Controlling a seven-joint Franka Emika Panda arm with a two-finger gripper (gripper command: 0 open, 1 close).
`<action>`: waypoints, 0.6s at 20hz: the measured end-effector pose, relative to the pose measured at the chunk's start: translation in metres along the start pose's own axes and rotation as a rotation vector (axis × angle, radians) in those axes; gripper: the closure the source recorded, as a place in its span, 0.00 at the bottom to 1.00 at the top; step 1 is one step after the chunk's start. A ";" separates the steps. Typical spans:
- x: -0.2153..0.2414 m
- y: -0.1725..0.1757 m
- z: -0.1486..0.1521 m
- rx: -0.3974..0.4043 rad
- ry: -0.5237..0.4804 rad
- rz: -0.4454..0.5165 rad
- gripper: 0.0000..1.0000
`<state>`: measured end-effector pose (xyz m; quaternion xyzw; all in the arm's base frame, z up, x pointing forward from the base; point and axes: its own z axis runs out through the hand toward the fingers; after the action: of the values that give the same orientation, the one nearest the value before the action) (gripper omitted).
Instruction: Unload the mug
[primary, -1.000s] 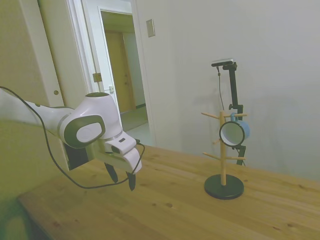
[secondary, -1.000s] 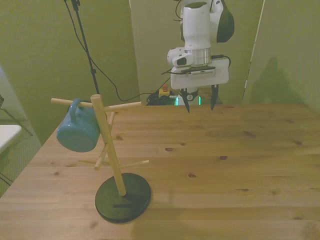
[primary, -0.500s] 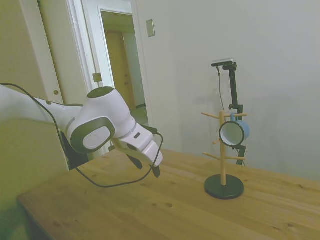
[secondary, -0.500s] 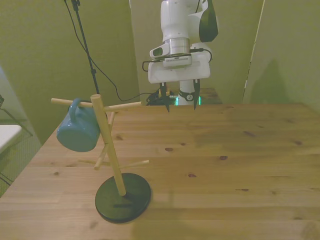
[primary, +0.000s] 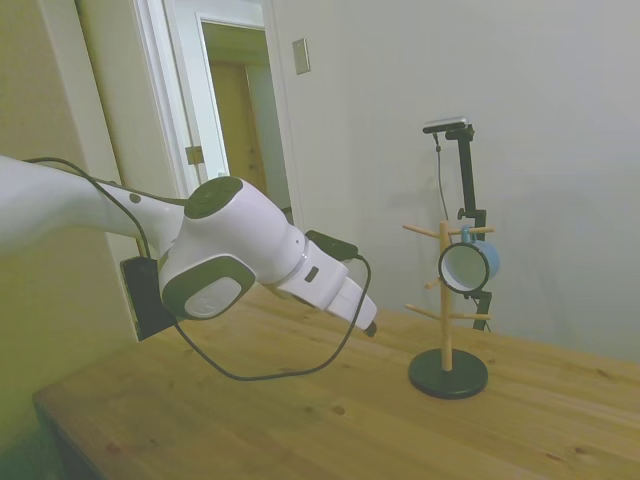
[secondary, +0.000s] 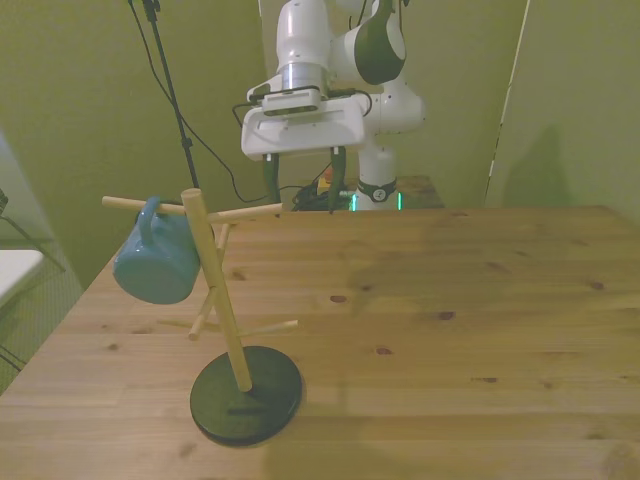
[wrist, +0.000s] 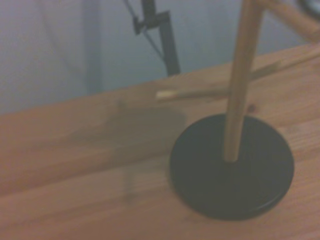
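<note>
Gripper (secondary: 303, 180) spread, well apart from hanging mug (secondary: 155, 263)

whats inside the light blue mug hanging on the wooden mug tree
In the side view, the light-blue enamel-style mug shows its open mouth: a plain white inside with nothing visible in it. It hangs by its handle from an upper peg of the wooden mug tree with the black round base. The front view shows only its outside.

Room light dim, yellow-green cast in side and front views. Soft shadows on table (secondary: 480, 300). Wrist view blurred; black base (wrist: 231, 172) out of focus.
</note>
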<state>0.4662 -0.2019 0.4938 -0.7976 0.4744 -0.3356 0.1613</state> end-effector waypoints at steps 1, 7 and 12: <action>0.007 0.003 0.000 0.014 0.022 0.015 0.00; 0.054 0.015 -0.007 0.092 0.120 0.089 0.00; 0.091 0.026 -0.005 0.131 0.186 0.153 0.00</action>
<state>0.4756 -0.2932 0.5170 -0.7125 0.5237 -0.4250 0.1934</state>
